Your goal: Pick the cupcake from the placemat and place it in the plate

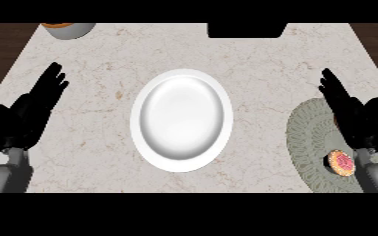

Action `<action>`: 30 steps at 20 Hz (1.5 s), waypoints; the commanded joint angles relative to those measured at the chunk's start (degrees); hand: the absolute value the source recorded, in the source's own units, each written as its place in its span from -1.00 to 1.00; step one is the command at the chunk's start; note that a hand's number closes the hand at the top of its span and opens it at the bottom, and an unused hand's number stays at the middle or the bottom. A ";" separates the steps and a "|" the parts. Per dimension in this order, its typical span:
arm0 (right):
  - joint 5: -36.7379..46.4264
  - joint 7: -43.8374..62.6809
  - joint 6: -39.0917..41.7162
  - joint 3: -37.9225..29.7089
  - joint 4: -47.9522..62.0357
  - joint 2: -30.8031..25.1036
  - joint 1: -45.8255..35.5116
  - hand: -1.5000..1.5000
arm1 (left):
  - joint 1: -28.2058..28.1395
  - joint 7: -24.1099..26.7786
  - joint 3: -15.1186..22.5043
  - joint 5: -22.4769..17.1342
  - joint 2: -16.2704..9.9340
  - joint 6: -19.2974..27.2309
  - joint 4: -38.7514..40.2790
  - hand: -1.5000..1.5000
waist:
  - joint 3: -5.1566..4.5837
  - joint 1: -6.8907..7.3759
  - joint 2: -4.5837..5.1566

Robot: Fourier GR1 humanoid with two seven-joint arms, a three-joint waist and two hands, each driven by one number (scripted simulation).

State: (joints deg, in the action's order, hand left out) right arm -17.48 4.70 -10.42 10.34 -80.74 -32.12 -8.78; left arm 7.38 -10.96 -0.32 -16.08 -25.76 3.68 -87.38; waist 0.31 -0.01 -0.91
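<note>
Lying near the lower right of the head view, the cupcake point(341, 162) is seen from above as a small round shape with a pink top speckled with lighter dots and an orange-brown edge. It rests on the placemat point(314, 145), a grey-green, patterned round mat whose right part is cut off by the view's edge. The cupcake is found toward the mat's lower right portion, just beside the wrist of the right hand.

The right hand point(348, 114) is shown above the placemat, its black fingers straight and pointing up and to the left; nothing is held in it, and the cupcake is not touched by its fingers. The grey forearm behind it is seen at the lower right corner.

To the left of the placemat, and apart from it, the white plate point(149, 130) is set at the middle of the counter point(258, 60), a pale marbled top. Nothing is seen on the plate.

At the far left, the left hand point(37, 107) is seen resting open with fingers up, well apart from the plate.

At the top left edge a grey bowl point(76, 30) with something orange inside is partly cut off, and a black object point(246, 30) is seen at the top centre.
</note>
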 commanded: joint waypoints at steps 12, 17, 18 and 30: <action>4.73 -31.18 11.11 2.71 -13.02 1.15 16.23 -1.00 | -7.46 14.63 5.25 7.34 7.15 0.84 3.75 0.00 | -0.22 -1.81 0.70; 9.57 -42.01 11.52 -0.39 -14.73 -0.40 24.30 -1.00 | -5.38 17.60 3.69 8.05 8.30 0.09 8.67 0.00 | -0.30 -0.94 0.84; 10.48 -42.45 11.11 -1.94 -14.68 -1.54 25.14 -1.00 | -4.96 16.86 1.79 6.74 6.67 -1.22 8.44 0.00 | -0.31 -0.80 0.83; 18.90 -28.76 11.10 -13.03 -25.30 -15.99 35.88 -1.00 | -7.46 18.72 3.49 9.75 9.43 -0.14 7.23 0.00 | -0.42 -0.83 0.73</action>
State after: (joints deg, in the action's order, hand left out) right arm -3.32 -28.56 0.53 -1.46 -102.64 -43.42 23.52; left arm 0.59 7.70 2.21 -7.40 -17.75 2.33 -79.16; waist -0.08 -0.78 -0.13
